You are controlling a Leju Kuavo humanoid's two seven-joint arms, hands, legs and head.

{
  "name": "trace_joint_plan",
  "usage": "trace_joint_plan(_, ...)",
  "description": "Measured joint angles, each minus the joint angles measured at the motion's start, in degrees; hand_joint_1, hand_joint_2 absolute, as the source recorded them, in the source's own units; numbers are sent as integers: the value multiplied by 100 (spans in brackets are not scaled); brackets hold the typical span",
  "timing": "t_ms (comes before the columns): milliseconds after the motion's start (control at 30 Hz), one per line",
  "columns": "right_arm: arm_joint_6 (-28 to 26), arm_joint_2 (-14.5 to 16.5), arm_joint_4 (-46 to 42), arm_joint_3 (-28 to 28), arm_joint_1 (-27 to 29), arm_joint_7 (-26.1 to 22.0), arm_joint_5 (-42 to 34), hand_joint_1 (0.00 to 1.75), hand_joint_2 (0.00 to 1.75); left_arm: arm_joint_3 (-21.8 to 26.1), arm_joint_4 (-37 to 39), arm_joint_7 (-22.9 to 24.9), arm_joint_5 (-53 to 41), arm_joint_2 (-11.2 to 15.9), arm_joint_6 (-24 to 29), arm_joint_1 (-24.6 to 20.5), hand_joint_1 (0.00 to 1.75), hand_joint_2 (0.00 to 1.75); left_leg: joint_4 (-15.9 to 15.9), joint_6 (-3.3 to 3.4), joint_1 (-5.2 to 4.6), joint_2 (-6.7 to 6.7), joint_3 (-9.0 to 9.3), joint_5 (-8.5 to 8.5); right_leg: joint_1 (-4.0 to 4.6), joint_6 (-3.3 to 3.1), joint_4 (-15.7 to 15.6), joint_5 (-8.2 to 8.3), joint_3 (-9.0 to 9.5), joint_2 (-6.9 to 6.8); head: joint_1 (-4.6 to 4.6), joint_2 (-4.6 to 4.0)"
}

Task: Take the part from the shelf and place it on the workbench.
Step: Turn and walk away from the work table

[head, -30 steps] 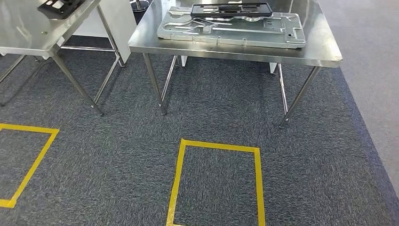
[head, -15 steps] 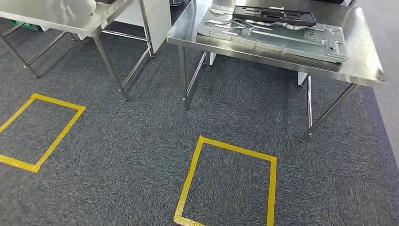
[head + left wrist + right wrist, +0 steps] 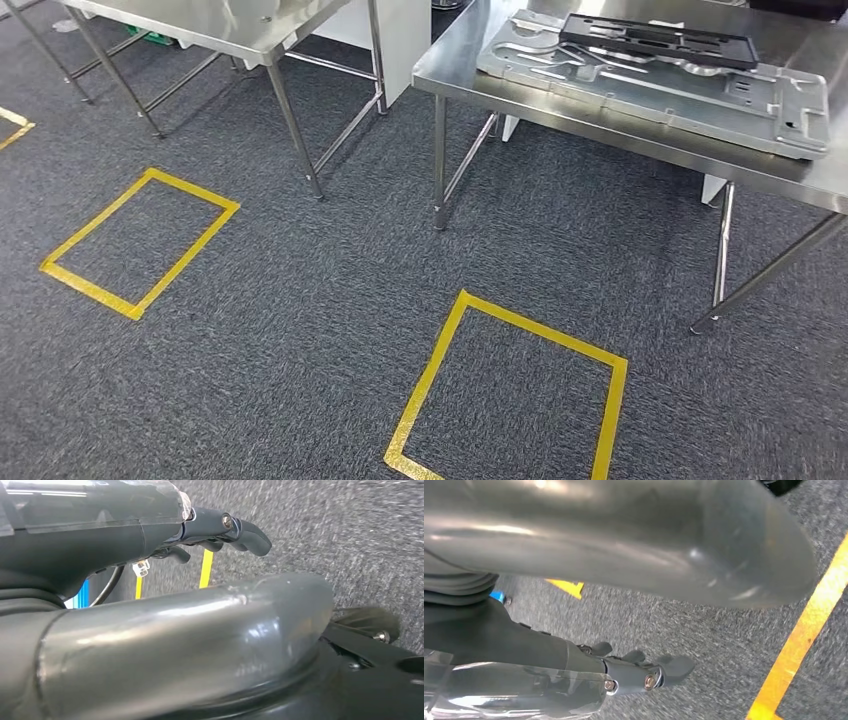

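1. Ahead and to the right, a steel surface (image 3: 640, 135) carries a large grey stamped metal panel (image 3: 660, 85) with a black frame-like part (image 3: 655, 40) lying on top of it.
2. Whether that black piece is the task's part cannot be told; no shelf is recognisable from the head view.
3. Beyond the left yellow floor rectangle (image 3: 140, 243) stands a second steel surface (image 3: 215, 25); a nearer yellow rectangle (image 3: 510, 395) is taped on the grey carpet (image 3: 300, 300).
4. Hanging low over the carpet, the left robot hand (image 3: 215, 532) holds nothing, its dark fingers loosely extended and apart.
5. Likewise the right robot hand (image 3: 639, 667) is empty, fingers spread slightly above the floor beside a yellow tape line (image 3: 804, 630).
6. Judged from this, the task is at an early stage: nothing is picked up, both arms hang idle, and fetching, carrying and placing all remain.
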Motion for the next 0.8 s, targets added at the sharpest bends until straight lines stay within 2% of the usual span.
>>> trace_joint_plan(33, 18, -1, 1, 12, 4, -2, 23, 0, 0, 0, 0, -1, -7, 1, -3, 2, 0, 0, 222, -13, 10, 31, -94, -62, 9, -4, 1, -4, -1, -81, 1, 0)
trace_joint_plan(67, 39, -2, 2, 26, 2, -2, 48, 0, 0, 0, 0, -3, -15, 1, -7, 6, 0, 0, 244, -17, 17, 55, -90, -16, 15, -5, 3, -10, 1, -158, -1, 0)
trace_joint_plan(100, 58, -3, 3, 43, -3, -2, 76, 0, 0, 0, 0, -8, -23, 1, -10, 10, 0, 0, 44, -11, 20, 90, 25, 129, 18, 0, 5, -17, 9, -230, -1, 0)
trace_joint_plan(133, 72, -4, 3, 61, -8, -2, 104, 0, 0, 0, 0, -15, -30, 1, -13, 11, 0, 0, -323, 8, 18, 163, 227, 328, 22, 9, 6, -26, 24, -299, -1, -1)
trace_joint_plan(167, 79, -4, 3, 79, -9, -2, 133, 0, 0, 0, 0, -25, -36, 1, -13, 4, 0, 0, -743, 34, -3, 299, 447, 486, 36, 29, 11, -42, 41, -363, -2, -1)
trace_joint_plan(200, 80, -4, 3, 100, -8, -2, 162, 0, 0, 0, 0, -36, -39, 1, -13, -7, 0, 0, -1070, 70, -25, 410, 611, 594, 50, 55, 16, -56, 56, -423, 1, -1)
trace_joint_plan(233, 81, -5, 3, 119, -8, -2, 191, 0, 0, 0, 0, -45, -42, -1, -13, -15, 0, 0, -1269, 103, -48, 487, 700, 641, 62, 84, 20, -66, 67, -480, 9, -1)
trace_joint_plan(267, 84, -7, 3, 139, -14, -1, 219, 0, 0, 0, 0, -51, -45, -2, -13, -17, 0, 0, -1347, 132, -70, 507, 718, 641, 71, 113, 22, -73, 75, -538, 17, 0)
trace_joint_plan(300, 87, -9, 3, 160, -28, -1, 243, 0, 0, 0, 0, -56, -48, -2, -13, -11, 0, 0, -1355, 163, -71, 443, 701, 654, 73, 141, 17, -73, 86, -594, 24, -1)
trace_joint_plan(333, 91, -14, 3, 181, -42, 2, 267, 0, 0, 0, 0, -58, -51, -4, -13, 0, 0, 0, -1377, 194, -58, 386, 703, 675, 64, 177, 23, -89, 95, -590, 30, -1)
trace_joint_plan(367, 105, -22, 3, 201, -51, 3, 289, 0, 0, 0, 0, -60, -56, -5, -14, 5, 0, 0, -1399, 230, -44, 331, 709, 699, 53, 209, 73, -145, 86, -496, 33, -1)
trace_joint_plan(400, 126, -33, 3, 219, -49, 5, 310, 0, 0, -1, 0, -62, -62, -7, -16, 4, 0, 0, -1421, 269, -28, 275, 713, 727, 41, 237, 221, -265, 28, -345, 38, -1)
trace_joint_plan(467, 186, -60, 7, 245, -28, 7, 352, 0, 0, -4, 0, -66, -86, -9, -22, -15, 0, 0, -1432, 322, -22, 155, 695, 763, 17, 265, 862, -647, -267, -12, 51, -1)
trace_joint_plan(500, 221, -71, 10, 260, -19, 7, 368, 0, 0, -7, 0, -67, -97, -9, -24, -20, 0, 0, -1427, 334, -25, 85, 679, 772, 12, 270, 1246, -815, -455, 60, 56, -1)
trace_joint_plan(533, 253, -81, 13, 274, -15, 7, 378, 0, 0, -8, 0, -67, -107, -8, -22, -21, 0, 0, -1421, 337, -27, 8, 669, 776, 10, 275, 1524, -885, -596, 89, 57, 0)
trace_joint_plan(567, 279, -90, 15, 286, -13, 5, 383, 0, 0, -9, 0, -68, -112, -7, -19, -18, 0, 0, -1412, 336, -28, -71, 666, 776, 7, 277, 1607, -835, -651, 100, 58, 0)
trace_joint_plan(600, 297, -97, 16, 293, -11, 1, 383, 0, 0, -9, 0, -70, -115, -5, -11, -14, 0, 0, -1400, 333, -27, -153, 668, 775, 3, 274, 1480, -676, -609, 115, 58, 0)
trace_joint_plan(633, 303, -106, 16, 295, -10, -6, 380, 0, 0, -9, 0, -76, -119, -4, -3, -12, 0, 0, -1385, 324, -26, -234, 671, 769, -6, 266, 1163, -444, -479, 163, 59, 0)
trace_joint_plan(700, 310, -128, 20, 295, 0, -20, 385, 0, 0, -9, 0, -101, -126, -4, 5, -22, 0, 0, -1329, 286, -33, -382, 642, 750, -31, 235, 461, -110, -191, 432, 59, 0)
trace_joint_plan(733, 314, -139, 23, 297, 1, -28, 393, 0, 0, -9, 0, -123, -129, -4, 6, -30, 0, 0, -1303, 252, -32, -445, 613, 747, -35, 221, 247, -45, -111, 542, 58, 0)
trace_joint_plan(767, 318, -148, 26, 300, -3, -45, 402, 0, 0, -8, 0, -150, -130, -4, 7, -37, 0, 0, -1288, 215, -29, -504, 582, 749, -31, 206, 163, -50, -85, 604, 60, 0)
trace_joint_plan(800, 319, -155, 27, 302, -15, -72, 408, 0, 0, -7, 0, -183, -128, -4, 10, -41, 0, 0, -1285, 174, -22, -566, 553, 760, -22, 190, 144, -50, -83, 564, 60, 0)
